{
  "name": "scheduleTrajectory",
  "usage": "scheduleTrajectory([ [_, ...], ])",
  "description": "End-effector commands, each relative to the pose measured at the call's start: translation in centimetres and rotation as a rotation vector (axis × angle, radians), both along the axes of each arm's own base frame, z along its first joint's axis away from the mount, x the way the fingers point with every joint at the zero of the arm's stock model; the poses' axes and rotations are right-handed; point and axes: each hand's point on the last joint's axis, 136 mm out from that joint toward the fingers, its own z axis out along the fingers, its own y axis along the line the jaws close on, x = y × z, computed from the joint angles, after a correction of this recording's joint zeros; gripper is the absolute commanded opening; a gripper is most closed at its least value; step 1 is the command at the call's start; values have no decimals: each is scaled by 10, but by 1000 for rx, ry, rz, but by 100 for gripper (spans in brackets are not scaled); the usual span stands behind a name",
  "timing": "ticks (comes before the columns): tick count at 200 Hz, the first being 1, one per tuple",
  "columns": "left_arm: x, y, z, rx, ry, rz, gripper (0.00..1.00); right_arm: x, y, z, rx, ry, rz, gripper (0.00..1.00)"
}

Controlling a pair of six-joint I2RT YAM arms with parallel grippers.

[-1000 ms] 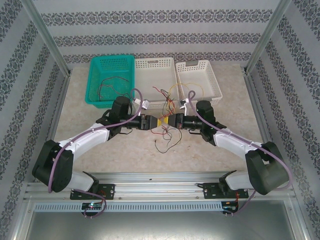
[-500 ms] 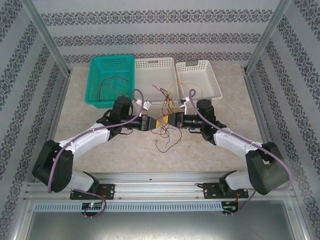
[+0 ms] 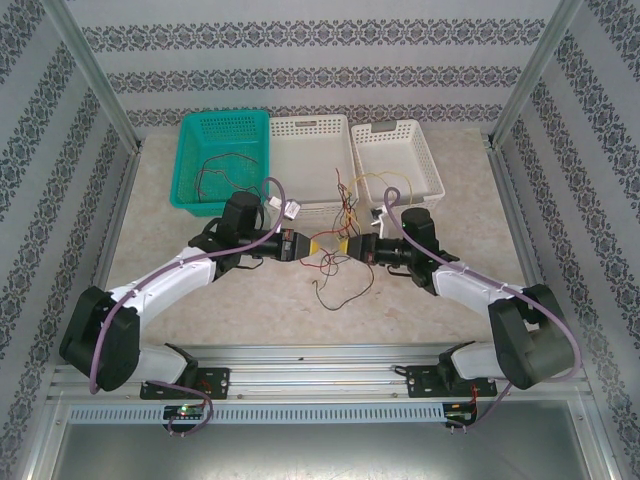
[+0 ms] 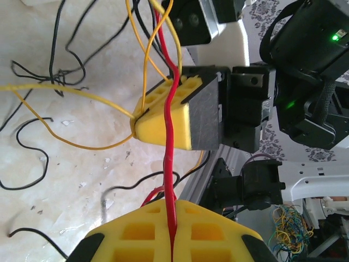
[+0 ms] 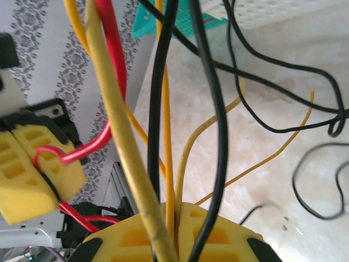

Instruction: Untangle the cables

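Observation:
A tangle of red, yellow-orange and dark cables (image 3: 335, 272) hangs between my two grippers over the table's middle. My left gripper (image 3: 304, 245) is shut on a red cable (image 4: 169, 136), which rises from between its yellow pads (image 4: 136, 234). My right gripper (image 3: 346, 247) faces it a short gap away, shut on yellow-orange cables (image 5: 168, 164). Black cables (image 5: 217, 109) cross over its pads without being clearly pinched. In the left wrist view yellow wires fan out from the right gripper's tip (image 4: 137, 123). Dark loops lie on the table (image 4: 32, 164).
Three baskets stand at the back: a green one (image 3: 225, 114) holding a few loose wires (image 3: 222, 172), a white one (image 3: 310, 121) in the middle and a white one (image 3: 432, 165) to the right. More wire ends (image 3: 372, 184) lie by the white baskets' front.
The two grippers have drawn slightly apart, the right one shifting right and toward the near edge. The cables between them are still slack, and the hanging loops have shifted.

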Motion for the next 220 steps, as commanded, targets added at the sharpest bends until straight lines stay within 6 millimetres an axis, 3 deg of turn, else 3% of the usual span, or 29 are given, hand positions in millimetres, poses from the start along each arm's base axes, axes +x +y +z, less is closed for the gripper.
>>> scheduleTrajectory([
  [1,0,1,11,35,-56,6,0,-2,-7,-7,-31,-34,-5,9],
  [11,2,4,9,56,-60,23,0,-3,-10,-13,-50,-27,-20,19],
  [36,8,11,4,107,-69,69,0,-4,-18,-18,-92,-32,-51,30],
  [89,13,18,-8,186,-59,98,0,-4,-32,4,-122,-108,-130,47],
  [122,10,15,-8,176,-56,72,0,0,-28,17,-144,-147,-133,47],
  [188,-10,-3,0,126,-73,-42,0,24,2,-4,-270,-156,-98,38],
  [220,-17,-7,0,132,-83,-73,0,41,3,-7,-353,-207,-154,37],
])
